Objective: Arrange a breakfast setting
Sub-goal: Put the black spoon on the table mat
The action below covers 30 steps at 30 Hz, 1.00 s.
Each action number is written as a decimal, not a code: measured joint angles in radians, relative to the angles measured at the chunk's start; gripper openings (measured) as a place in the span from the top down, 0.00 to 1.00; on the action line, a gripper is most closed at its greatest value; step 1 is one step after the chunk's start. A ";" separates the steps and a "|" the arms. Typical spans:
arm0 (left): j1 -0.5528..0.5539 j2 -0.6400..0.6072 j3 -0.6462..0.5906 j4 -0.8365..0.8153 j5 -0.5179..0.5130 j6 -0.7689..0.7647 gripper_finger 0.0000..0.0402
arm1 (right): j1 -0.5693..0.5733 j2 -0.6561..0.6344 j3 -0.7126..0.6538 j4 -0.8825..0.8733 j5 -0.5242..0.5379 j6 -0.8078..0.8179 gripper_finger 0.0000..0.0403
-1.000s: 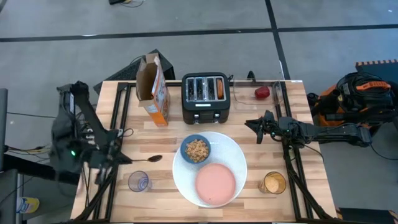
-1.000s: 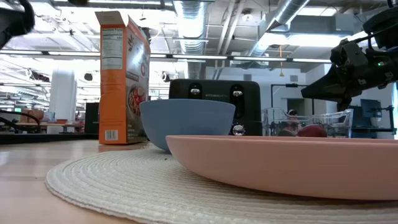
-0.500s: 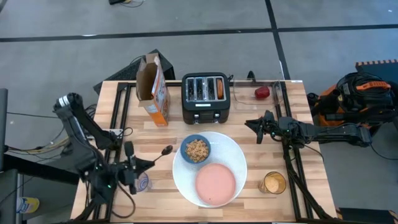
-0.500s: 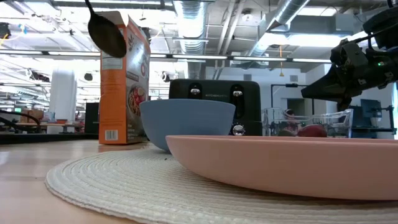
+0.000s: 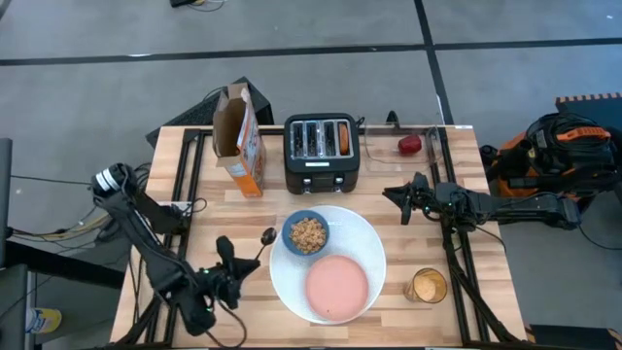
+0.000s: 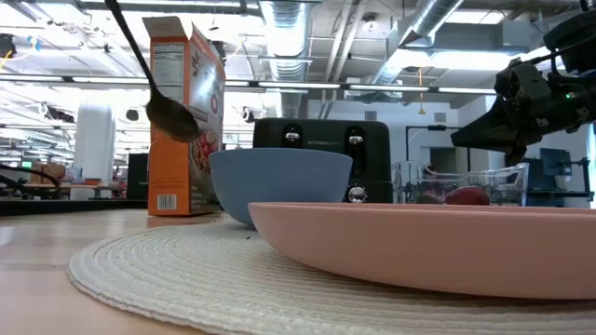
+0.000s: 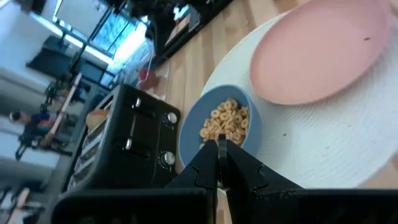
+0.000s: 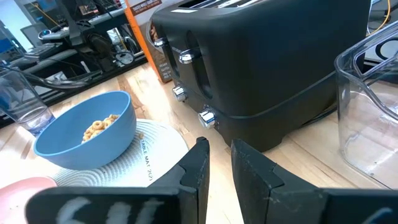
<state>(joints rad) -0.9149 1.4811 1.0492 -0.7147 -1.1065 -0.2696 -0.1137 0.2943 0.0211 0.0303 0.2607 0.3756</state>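
The small blue bowl of brown cereal and the small pink plate sit on the large round white placemat. My left gripper is shut on the metal spoon just left of the bowl. The spoon's bowl end hangs in the air. My right gripper is narrowly open and empty, right of the black toaster. A bagel half sticks in the toaster's right slot. The red fruit lies at the far right. My left gripper pinches the spoon's handle between its two fingers, toward its free end. The fingers come slanting from the table's near left and lie along the spoon. The spoon is clear of the table, its bowl end lower than the handle and pointing at the blue bowl.
An orange cereal box stands upright left of the toaster. A glass of orange drink stands at the near right. A clear container stands at the far right, by the fruit.
My left gripper has swung from the table's left edge toward the near edge and rightward, toward the blue bowl. The spoon has come down from high in the air beside the bowl's left rim. The left arm now covers the clear glass.
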 joint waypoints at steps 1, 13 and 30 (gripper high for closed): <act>0.011 0.007 0.000 0.000 0.003 -0.019 1.00 | 0.000 0.000 0.000 0.000 0.000 0.000 0.77; 0.123 0.055 0.001 0.125 0.058 -0.007 1.00 | 0.000 0.000 0.000 0.000 0.000 0.000 0.77; 0.190 0.158 0.000 0.163 0.096 -0.071 1.00 | 0.000 0.000 0.000 0.003 0.000 -0.001 0.77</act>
<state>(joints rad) -0.7246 1.6390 1.0492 -0.5520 -1.0108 -0.3401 -0.1135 0.2943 0.0212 0.0330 0.2611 0.3747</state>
